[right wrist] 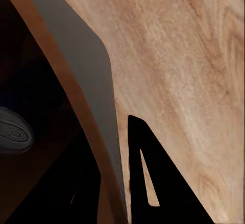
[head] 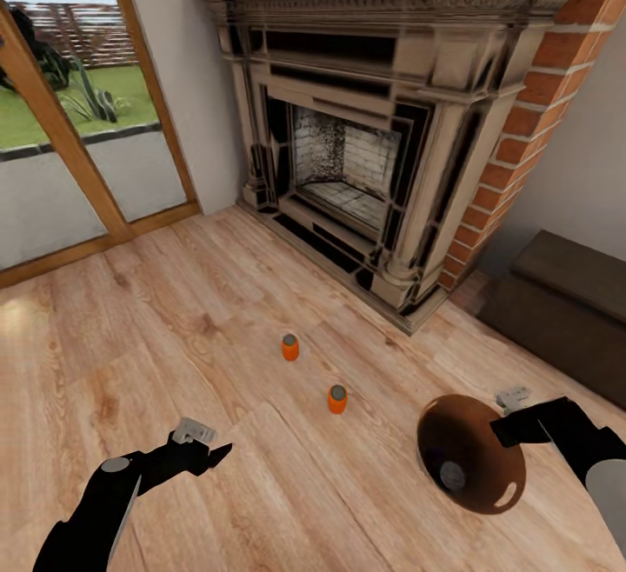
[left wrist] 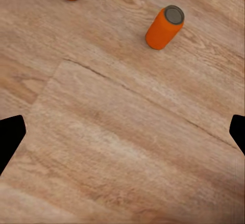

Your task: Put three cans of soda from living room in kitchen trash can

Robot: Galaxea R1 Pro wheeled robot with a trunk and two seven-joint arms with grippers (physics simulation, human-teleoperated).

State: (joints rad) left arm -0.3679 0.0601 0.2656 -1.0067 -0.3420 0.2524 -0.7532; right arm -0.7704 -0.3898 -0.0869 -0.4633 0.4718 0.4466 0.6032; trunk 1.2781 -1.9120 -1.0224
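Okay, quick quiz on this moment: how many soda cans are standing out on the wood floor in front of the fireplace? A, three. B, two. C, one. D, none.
B: the head view shows two orange cans upright on the floor, the farther can and the nearer can, while a grey can top already lies inside the trash can held by the right gripper.

Light wood floor (head: 174,311) carries two orange cans (head: 290,347).
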